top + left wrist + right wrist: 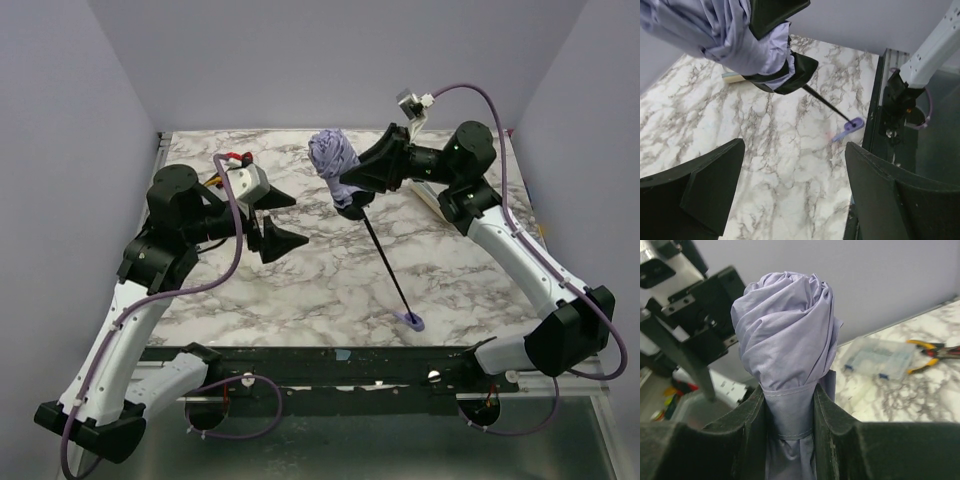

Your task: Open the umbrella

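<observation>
The umbrella's pale lavender canopy (333, 158) is still bunched and folded, held up above the back middle of the marble table (320, 280). Its thin black shaft (384, 255) slants down to the small lavender handle (412, 320), which rests near the table's front edge. My right gripper (356, 182) is shut on the folded canopy (785, 340), its jaws squeezing the strap-bound cloth. My left gripper (275, 220) is open and empty, left of the shaft. In the left wrist view the canopy (725, 35), shaft (827, 104) and handle (852, 126) lie beyond the open fingers (710, 185).
A clear plastic box (875, 357) and yellow-handled pliers (932, 351) lie at the table's back left; red and yellow tool handles (232, 160) show there from above. A flat, cream-edged item (732, 77) lies to the right of the canopy. Grey walls enclose the table.
</observation>
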Controlling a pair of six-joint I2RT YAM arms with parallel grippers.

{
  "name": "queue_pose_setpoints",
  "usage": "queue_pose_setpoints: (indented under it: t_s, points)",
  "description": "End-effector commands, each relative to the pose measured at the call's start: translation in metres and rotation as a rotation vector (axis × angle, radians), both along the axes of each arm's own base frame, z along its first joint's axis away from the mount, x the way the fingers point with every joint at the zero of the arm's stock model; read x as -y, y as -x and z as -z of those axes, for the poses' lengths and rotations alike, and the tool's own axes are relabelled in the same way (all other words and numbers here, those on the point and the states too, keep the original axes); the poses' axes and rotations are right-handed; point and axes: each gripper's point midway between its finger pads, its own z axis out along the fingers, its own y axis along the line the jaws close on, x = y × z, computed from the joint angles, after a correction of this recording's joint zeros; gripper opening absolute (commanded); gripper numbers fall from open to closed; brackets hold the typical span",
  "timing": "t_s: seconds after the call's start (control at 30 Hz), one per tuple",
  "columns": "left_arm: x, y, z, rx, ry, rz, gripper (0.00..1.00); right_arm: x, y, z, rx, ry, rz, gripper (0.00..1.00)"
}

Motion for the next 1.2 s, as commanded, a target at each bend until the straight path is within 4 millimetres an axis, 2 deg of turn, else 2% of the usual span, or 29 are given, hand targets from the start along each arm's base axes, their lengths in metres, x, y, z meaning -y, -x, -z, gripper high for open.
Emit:
queue_pose_setpoints:
  t_s: [0.0,0.1,0.2,0.3,0.4,0.57,0.67,0.8,0.97,1.07,1.17]
  points:
    - [-0.009,0.022,0.008,0.286,-0.134,0.142,0.85,0.002,0.055,0.010,-0.031,0.052,-0.296,0.11]
    - [-0.022,0.016,0.010,0.520,-0.227,0.105,0.88,0.003,0.063,0.027,-0.108,0.101,-0.364,0.12]
    - [-0.034,0.012,0.016,0.714,-0.360,0.113,0.89,0.003,0.071,0.048,-0.166,0.158,-0.414,0.07]
    - [-0.042,0.012,0.020,0.828,-0.454,0.144,0.89,-0.001,0.079,0.068,-0.213,0.210,-0.432,0.00]
    - [-0.041,0.013,0.018,0.930,-0.501,0.176,0.91,-0.007,0.089,0.087,-0.249,0.258,-0.453,0.00]
    - [-0.026,0.016,0.026,1.016,-0.585,0.252,0.99,-0.016,0.110,0.105,-0.289,0.286,-0.510,0.00]
    - [-0.011,0.027,0.034,1.060,-0.579,0.320,0.99,-0.019,0.122,0.113,-0.296,0.307,-0.529,0.01]
    - [0.004,0.030,0.045,1.115,-0.605,0.373,0.99,-0.024,0.137,0.121,-0.294,0.332,-0.565,0.01]
    - [0.015,0.037,0.063,1.162,-0.651,0.458,0.98,-0.026,0.141,0.121,-0.293,0.336,-0.576,0.02]
    - [0.016,0.048,0.079,1.179,-0.667,0.543,0.96,-0.026,0.146,0.123,-0.301,0.339,-0.592,0.03]
    - [0.018,0.054,0.089,1.198,-0.671,0.591,0.86,-0.028,0.152,0.124,-0.300,0.344,-0.609,0.04]
